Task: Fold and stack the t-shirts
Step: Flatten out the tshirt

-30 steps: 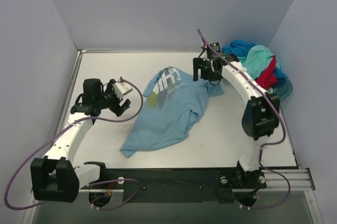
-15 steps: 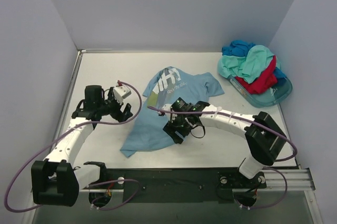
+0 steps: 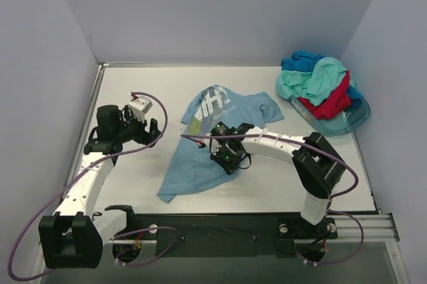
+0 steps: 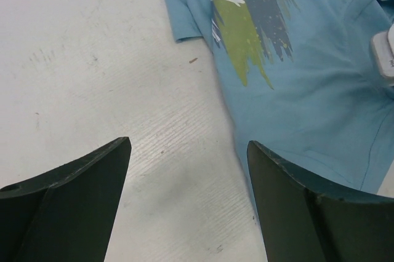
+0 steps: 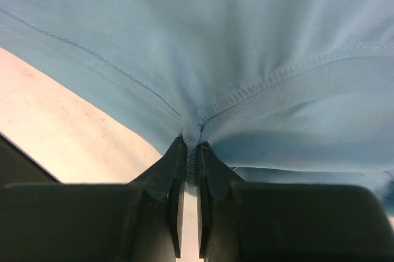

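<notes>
The light blue shirt (image 3: 193,164) lies rumpled across the middle of the tabletop (image 3: 133,84), running from the lower left of centre up toward the upper right. Its white, green and grey print (image 4: 246,28) faces up.

The right arm (image 3: 280,144) rises from its base at the lower right, bends at the elbow and stretches its forearm leftward, low over the cloth. The right pincer (image 3: 229,157) sits at the centre of the frame. In the wrist view the right pincer (image 5: 191,145) is clamped together on a pinched ridge of the light blue shirt (image 5: 246,28), just where a ribbed hem seam gathers (the cloth fans out above the grip).

The left arm (image 3: 87,177) climbs from the lower left corner and angles to the left of centre. The left pincer (image 3: 150,134) stands wide apart, aimed toward the shirt's left edge. From its own camera the left pincer (image 4: 188,144) hangs over bare tabletop (image 4: 92,59), gripping nothing, with the shirt (image 4: 295,90) to the upper right.

At the upper right, a heap of shirts (image 3: 317,84) in mint-green, red and deeper blue fills a teal tub (image 3: 353,119).
</notes>
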Controlling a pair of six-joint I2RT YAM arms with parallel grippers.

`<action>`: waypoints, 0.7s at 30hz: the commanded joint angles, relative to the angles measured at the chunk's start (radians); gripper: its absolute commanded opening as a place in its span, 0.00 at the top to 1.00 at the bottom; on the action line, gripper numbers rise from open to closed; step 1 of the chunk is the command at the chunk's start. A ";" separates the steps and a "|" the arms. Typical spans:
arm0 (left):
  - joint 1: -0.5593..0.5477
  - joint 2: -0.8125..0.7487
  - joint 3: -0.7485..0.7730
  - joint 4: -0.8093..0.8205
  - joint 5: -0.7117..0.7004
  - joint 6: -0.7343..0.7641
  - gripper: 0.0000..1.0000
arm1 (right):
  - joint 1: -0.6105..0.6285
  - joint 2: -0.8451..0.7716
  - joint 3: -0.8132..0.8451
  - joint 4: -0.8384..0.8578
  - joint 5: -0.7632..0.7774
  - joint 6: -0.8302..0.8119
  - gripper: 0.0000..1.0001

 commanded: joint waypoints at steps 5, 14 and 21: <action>0.090 -0.093 0.125 0.135 -0.154 -0.172 0.13 | 0.010 -0.067 0.702 -0.326 -0.114 0.021 1.00; 0.083 -0.108 0.199 0.218 -0.110 -0.147 0.17 | -0.307 -0.308 0.888 -0.363 -0.272 0.076 1.00; -0.211 -0.042 0.190 -0.022 0.046 0.024 0.34 | -0.670 -0.609 0.497 -0.236 -0.269 0.182 1.00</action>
